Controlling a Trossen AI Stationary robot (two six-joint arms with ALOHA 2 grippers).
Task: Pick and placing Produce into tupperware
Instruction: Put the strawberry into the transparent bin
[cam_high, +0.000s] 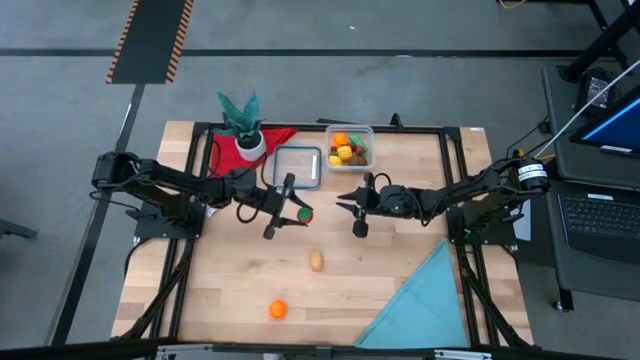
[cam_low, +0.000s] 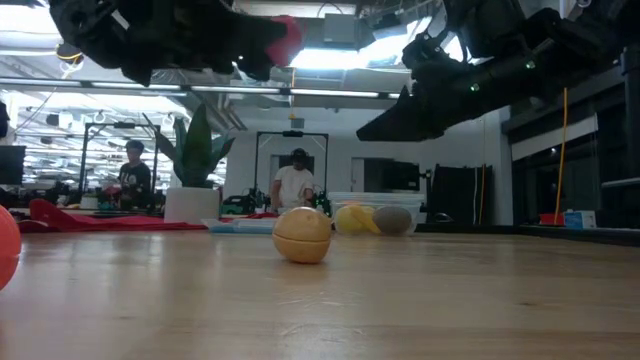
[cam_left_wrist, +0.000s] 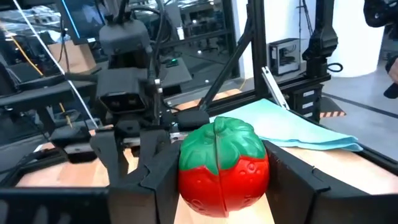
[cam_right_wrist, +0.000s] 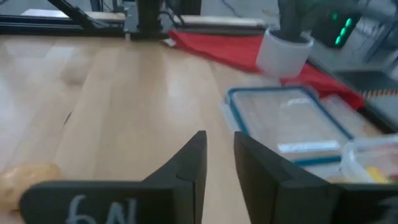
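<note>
Wooden table (cam_high: 250, 275) from above: tub (cam_high: 349, 146) at the far edge holds produce; left gripper (cam_high: 296, 211) near it clamps a strawberry (cam_high: 303, 213). Left wrist: strawberry between the fingers (cam_left_wrist: 158, 180). Right wrist: right gripper (cam_right_wrist: 219, 163) empty, fingers narrowly apart, near the tub.

Lighting: even, bright overhead light; soft faint shadows.
Detail: ceiling strips (cam_low: 330, 55) glare in the low view; right wrist view blurred in the background, its near fingers (cam_right_wrist: 186, 165) sharpest.
</note>
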